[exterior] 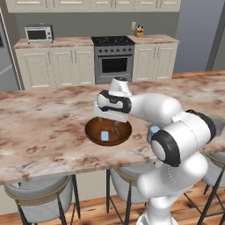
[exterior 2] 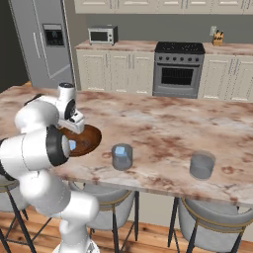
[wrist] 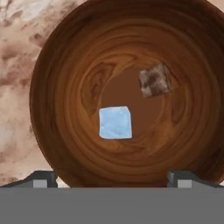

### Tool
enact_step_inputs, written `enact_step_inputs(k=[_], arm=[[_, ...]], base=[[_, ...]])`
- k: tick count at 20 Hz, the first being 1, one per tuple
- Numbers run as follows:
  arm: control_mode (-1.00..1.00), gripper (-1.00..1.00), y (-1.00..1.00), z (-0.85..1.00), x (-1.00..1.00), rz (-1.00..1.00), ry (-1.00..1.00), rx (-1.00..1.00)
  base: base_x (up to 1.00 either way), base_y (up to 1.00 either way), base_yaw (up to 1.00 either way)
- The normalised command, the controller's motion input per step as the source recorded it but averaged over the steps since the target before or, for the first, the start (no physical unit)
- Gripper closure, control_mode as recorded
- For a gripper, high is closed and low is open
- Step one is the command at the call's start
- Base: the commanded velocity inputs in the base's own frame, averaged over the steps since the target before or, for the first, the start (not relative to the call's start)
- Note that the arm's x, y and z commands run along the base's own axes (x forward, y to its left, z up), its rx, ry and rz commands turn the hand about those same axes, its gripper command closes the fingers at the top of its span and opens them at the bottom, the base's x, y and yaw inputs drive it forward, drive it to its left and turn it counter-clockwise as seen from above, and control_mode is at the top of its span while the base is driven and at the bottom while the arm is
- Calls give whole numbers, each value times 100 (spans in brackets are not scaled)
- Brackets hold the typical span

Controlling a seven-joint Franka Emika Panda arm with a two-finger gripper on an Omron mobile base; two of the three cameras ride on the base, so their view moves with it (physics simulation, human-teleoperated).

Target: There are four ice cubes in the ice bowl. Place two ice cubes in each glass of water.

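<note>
One blue ice cube point(wrist: 115, 123) sits in the middle of the brown bowl point(wrist: 65, 65). A see-through cube point(wrist: 154, 81) lies at its two o'clock. My gripper point(wrist: 112, 177) hangs open above. Both glasses point(exterior 2: 121, 156) wait apart on the counter point(exterior 2: 163, 123).

The bowl point(exterior: 108, 131) sits on the counter point(exterior: 44, 127) near its near edge, with an ice cube point(wrist: 115, 123) in it. The tool point(exterior: 107, 126) hangs over the bowl. Two glasses point(exterior 2: 121, 156) point(exterior 2: 202, 165) stand to the bowl's right, well apart.
</note>
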Motion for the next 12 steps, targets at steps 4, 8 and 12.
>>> enact_step_inputs(k=[4, 8, 12], arm=[[-100, -100, 0, -31, 17, 0, 11, 0], [-100, -100, 6, -44, 17, 0, 2, -1], [-100, -100, 18, -43, 28, 0, 0, -7]], base=[[0, 0, 0], [0, 0, 0], [0, 0, 0]])
